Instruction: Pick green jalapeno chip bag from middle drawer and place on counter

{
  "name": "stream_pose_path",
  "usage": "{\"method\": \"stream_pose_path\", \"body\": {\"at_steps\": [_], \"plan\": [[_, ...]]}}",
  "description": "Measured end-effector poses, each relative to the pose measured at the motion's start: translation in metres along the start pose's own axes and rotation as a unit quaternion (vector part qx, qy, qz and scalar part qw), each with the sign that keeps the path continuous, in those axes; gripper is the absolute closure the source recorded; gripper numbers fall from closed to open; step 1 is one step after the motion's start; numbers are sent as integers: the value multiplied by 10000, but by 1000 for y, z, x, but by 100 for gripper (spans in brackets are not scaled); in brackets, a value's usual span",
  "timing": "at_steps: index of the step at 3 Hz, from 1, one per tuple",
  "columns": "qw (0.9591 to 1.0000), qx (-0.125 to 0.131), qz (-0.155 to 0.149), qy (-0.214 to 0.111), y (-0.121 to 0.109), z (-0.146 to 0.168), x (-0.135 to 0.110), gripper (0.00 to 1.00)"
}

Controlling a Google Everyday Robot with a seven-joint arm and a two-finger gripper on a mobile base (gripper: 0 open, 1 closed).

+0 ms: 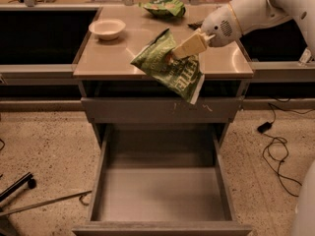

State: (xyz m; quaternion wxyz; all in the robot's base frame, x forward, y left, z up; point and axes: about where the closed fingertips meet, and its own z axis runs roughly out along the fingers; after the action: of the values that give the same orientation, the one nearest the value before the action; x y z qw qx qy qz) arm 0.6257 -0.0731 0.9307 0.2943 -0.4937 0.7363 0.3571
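Observation:
My gripper (173, 55) reaches in from the upper right on a white arm and is shut on the upper part of the green jalapeno chip bag (173, 73). The dark-green crinkled bag hangs tilted in the air at the front edge of the tan counter (118, 58), its lower end with white lettering dangling in front of the upper drawer front. The middle drawer (160, 186) stands pulled out below, its grey floor bare.
A white bowl (107, 28) sits on the counter's left rear. A paler green bag (163, 7) lies at the counter's back edge, a dark object beside it. A black cable (275, 146) trails on the floor at right; metal rods lie at lower left.

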Motion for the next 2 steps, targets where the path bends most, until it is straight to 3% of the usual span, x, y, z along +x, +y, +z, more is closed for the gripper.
{"method": "stream_pose_path", "body": {"at_steps": [1, 2], "plan": [[10000, -2, -7, 2, 0, 1, 0, 100], [9981, 364, -489, -26, -27, 1, -27, 100]]}}
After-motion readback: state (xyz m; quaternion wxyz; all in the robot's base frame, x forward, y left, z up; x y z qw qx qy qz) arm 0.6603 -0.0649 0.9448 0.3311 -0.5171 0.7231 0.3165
